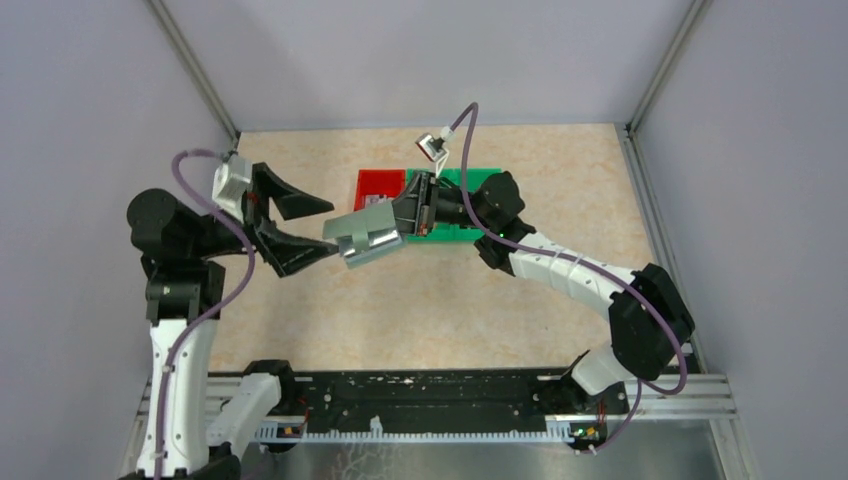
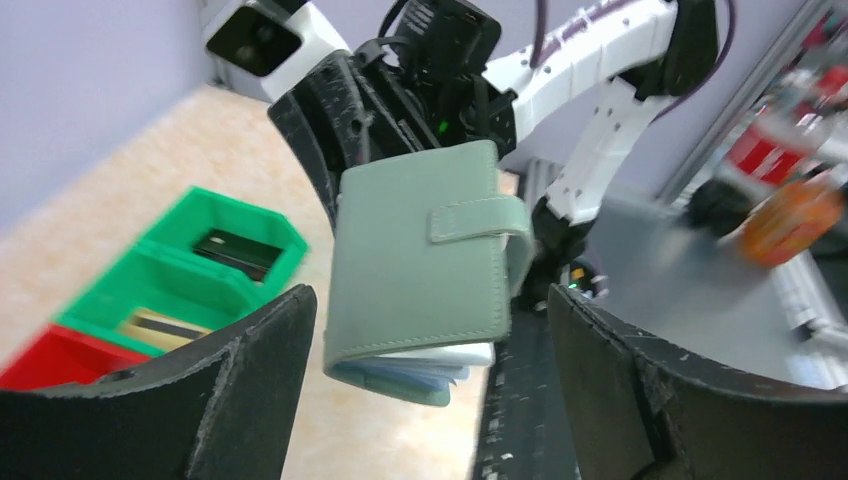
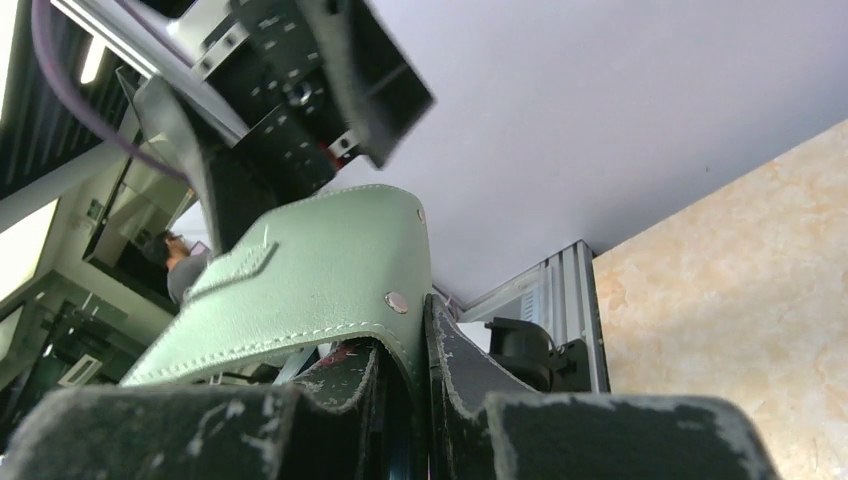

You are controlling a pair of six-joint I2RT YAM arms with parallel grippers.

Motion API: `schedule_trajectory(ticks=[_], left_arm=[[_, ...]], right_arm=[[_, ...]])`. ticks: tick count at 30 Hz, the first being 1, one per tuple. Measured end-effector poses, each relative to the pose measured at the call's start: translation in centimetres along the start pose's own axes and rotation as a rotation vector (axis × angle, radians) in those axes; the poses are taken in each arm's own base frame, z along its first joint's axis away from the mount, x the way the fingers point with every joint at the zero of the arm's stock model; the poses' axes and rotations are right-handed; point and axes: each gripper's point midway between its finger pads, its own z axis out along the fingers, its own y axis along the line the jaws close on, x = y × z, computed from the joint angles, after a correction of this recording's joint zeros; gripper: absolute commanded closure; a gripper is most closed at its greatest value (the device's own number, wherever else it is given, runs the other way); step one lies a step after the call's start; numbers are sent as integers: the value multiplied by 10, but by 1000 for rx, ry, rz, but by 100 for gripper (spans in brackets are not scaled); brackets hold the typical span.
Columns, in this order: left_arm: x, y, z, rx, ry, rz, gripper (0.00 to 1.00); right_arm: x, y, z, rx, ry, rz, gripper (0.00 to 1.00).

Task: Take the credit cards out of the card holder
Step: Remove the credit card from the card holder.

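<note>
right fingers [image 3: 620,440] clench card holder [image 2: 420,260], left fingers [image 2: 230,400] released at its 9 o'clock — two credit cards [image 2: 237,250] binned, we judge more inside

Count: 1 card holder [image 2: 415,260]; 1 red bin [image 2: 40,362]; 2 green: far green bin [image 2: 170,225], near green bin [image 2: 105,300]; 2 loose: dark card [image 2: 235,250], second card [image 2: 165,325].

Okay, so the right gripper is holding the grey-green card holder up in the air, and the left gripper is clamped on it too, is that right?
Not quite. The left gripper is not clamped on the card holder: its jaws stand open, a finger on either side with a gap, as the left wrist view shows. The right gripper does hold it up in the air.
</note>
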Motion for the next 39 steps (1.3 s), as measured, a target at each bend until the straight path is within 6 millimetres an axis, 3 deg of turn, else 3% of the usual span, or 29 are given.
schedule_trajectory(ticks=[5, 9, 18, 31, 34, 39], left_arm=[[2, -20, -9, -3, -3, 314, 9], [7, -15, -10, -9, 7, 439, 8], [30, 5, -14, -67, 34, 581, 10], [23, 13, -12, -111, -13, 542, 19], [23, 13, -12, -110, -22, 507, 30], [22, 15, -9, -111, -39, 402, 63]], right_arm=[[3, -5, 0, 24, 11, 35, 100], [6, -9, -1, 44, 22, 59, 100], [-2, 2, 4, 23, 24, 67, 100], [6, 1, 11, 14, 52, 84, 100], [7, 1, 12, 15, 55, 83, 100], [11, 2, 13, 10, 62, 77, 100]])
